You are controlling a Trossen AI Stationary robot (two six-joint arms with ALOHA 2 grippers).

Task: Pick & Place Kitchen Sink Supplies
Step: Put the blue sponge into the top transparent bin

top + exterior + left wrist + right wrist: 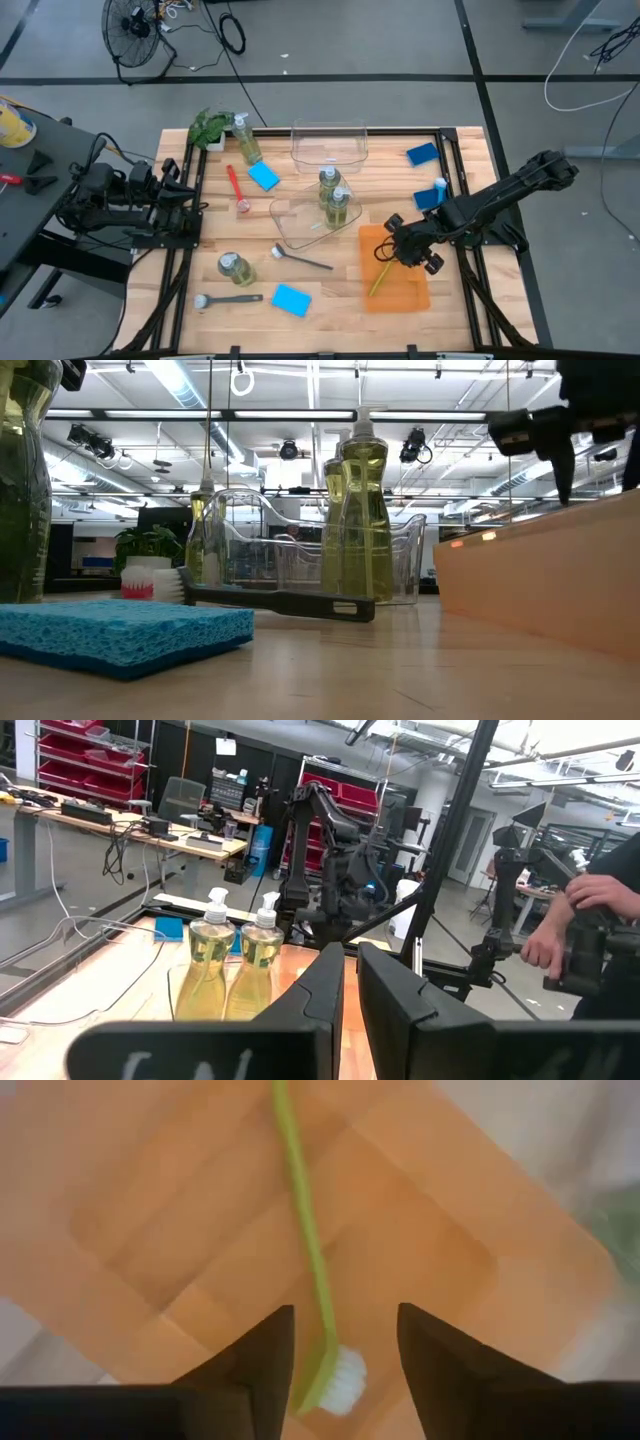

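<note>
A yellow-green dish brush (pixel 305 1230) lies in the flat orange tray (pixel 408 290), its white bristle head toward my right gripper. The brush also shows in the high view (pixel 380 278). My right gripper (pixel 345 1325) hangs open just above the tray (pixel 180 1200), pointing steeply down. Its fingers stand on either side of the brush head without touching it. In the high view this gripper (pixel 392 250) is over the tray's far edge. My left gripper (pixel 350 970) waits shut at the table's left edge (pixel 195 205).
Two pump bottles (pixel 333 195) stand in a clear bin (pixel 300 225) mid-table; a second bin (pixel 329 145) stands farther back. More bottles (pixel 244 140) (pixel 236 268), blue sponges (pixel 264 177) (pixel 291 299) (pixel 422 153), a red brush (pixel 236 188) and dark grey brushes (pixel 300 258) (pixel 228 298) are spread around.
</note>
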